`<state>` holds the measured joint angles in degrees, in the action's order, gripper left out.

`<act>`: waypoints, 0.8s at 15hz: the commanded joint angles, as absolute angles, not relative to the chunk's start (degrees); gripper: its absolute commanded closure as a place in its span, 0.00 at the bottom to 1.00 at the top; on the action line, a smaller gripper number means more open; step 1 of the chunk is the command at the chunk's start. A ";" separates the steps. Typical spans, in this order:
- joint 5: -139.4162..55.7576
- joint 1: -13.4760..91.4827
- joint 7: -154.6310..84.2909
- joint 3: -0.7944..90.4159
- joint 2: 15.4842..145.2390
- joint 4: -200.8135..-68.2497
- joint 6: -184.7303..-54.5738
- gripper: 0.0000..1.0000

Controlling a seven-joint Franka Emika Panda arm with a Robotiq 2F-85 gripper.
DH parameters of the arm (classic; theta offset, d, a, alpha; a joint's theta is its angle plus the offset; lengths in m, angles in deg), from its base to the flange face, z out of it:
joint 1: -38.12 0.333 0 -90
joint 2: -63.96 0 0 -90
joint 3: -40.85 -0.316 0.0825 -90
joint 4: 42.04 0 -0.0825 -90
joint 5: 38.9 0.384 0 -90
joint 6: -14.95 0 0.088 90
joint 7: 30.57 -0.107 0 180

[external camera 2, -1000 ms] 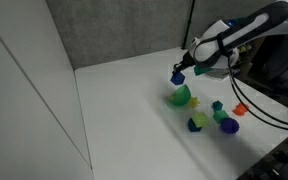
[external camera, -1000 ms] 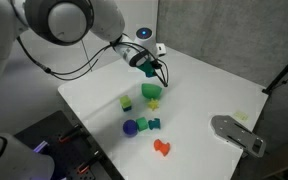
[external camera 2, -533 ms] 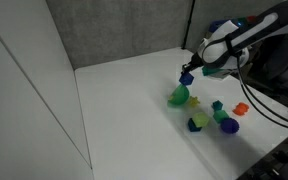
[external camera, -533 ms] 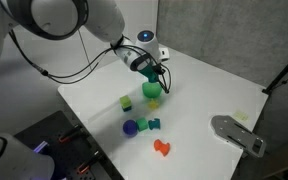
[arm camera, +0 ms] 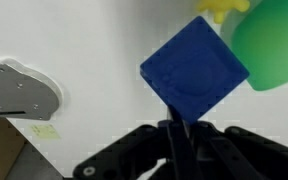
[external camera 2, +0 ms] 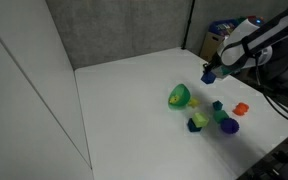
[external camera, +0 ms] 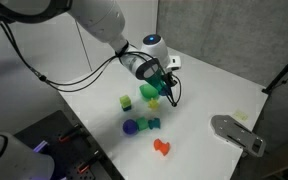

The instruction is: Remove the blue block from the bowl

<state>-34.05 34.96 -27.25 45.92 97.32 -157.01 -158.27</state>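
My gripper [external camera 2: 211,73] is shut on the blue block [external camera 2: 209,76] and holds it above the white table, beside the green bowl [external camera 2: 179,96] and clear of it. In an exterior view the gripper [external camera: 171,90] hangs just next to the bowl [external camera: 150,92]. In the wrist view the blue block [arm camera: 194,68] sits pinched at the finger tips [arm camera: 180,125], with the bowl [arm camera: 274,45] at the upper right and a yellow piece [arm camera: 222,8] by its rim.
Loose toys lie on the table [external camera: 214,90]: a yellow-green block [external camera: 126,102], a purple ball [external camera: 130,127], a teal block [external camera: 153,124], an orange piece [external camera: 162,147]. A grey device [external camera: 236,133] sits near the table edge, also in the wrist view [arm camera: 19,90].
The gripper has carried the blue block sideways away from the bowl. The bowl and the other toys have stayed in place.
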 commanded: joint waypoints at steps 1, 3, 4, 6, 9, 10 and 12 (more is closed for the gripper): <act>-37.64 38.86 -31.91 52.06 94.42 -161.66 -155.61 0.96; -38.92 40.24 -33.41 54.18 93.87 -163.04 -154.50 0.95; -39.44 40.56 -33.85 54.71 93.63 -163.45 -153.75 0.68; -40.41 41.34 -34.82 55.70 93.45 -163.77 -152.42 0.60; -41.44 41.49 -35.79 55.67 93.28 -163.36 -149.85 0.36; -41.59 41.27 -35.72 55.11 93.02 -163.04 -148.33 0.30; -41.54 40.86 -35.36 53.99 92.43 -162.27 -144.23 0.12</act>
